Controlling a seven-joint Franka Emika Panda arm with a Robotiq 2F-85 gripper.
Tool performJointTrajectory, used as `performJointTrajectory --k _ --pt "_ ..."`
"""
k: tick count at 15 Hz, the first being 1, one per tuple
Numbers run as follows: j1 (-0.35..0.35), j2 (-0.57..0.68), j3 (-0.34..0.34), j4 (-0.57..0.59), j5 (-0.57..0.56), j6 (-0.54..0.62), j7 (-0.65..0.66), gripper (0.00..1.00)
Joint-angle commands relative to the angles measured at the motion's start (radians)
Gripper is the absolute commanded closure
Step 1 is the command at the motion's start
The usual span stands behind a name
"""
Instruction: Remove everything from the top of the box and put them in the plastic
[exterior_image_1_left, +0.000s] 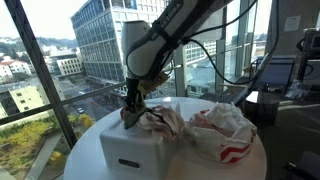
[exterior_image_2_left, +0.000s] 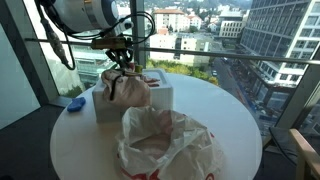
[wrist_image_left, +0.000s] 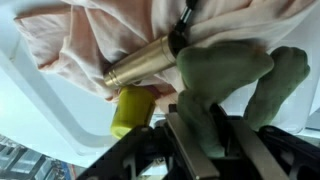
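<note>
**Jaws down in the clutter on the box: take one thing, and take it cleanly**

The arm is bent over the white box (exterior_image_1_left: 125, 150), and its jaws are sunk into the heap on top of it. The wrist view shows the heap best. A pale pink cloth (wrist_image_left: 90, 30) is crumpled across the box top, and a brass-coloured cylinder (wrist_image_left: 140, 62) lies on it. A yellow-green piece (wrist_image_left: 132, 110) sits just beside the cylinder, and a dark green soft thing (wrist_image_left: 225, 75) is nearest the jaws. That green thing sits right at the jaws, but I cannot tell whether they have closed on it or only stand around it, because the tips are hidden.

The plastic bag (exterior_image_2_left: 165, 145), white with red print, slumps on the tabletop (exterior_image_2_left: 240, 120) beside the box.

The step in hand looks like the first pick. To my eye, doing it well means:

- Take the green thing alone, with no fold of cloth caught in the grip.
- Lift straight up off the box before swinging away, since a dragged cloth could roll the cylinder over the box edge.
- Let go low over the bag's mouth, because the limp plastic will not catch a drop from high up.
</note>
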Motion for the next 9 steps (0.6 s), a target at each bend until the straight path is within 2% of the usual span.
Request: performJointTrajectory --k 1,4,9 --pt "-0.003 -0.11 -0.004 -0.056 0.043 -0.02 -0.014 0.91" --pt "-0.016 -0.197 0.003 -0.076 0.088 -0.048 -0.003 0.96" --pt "-0.04 -0.384 -0.011 -0.109 0.105 -0.14 0.055 0.93"
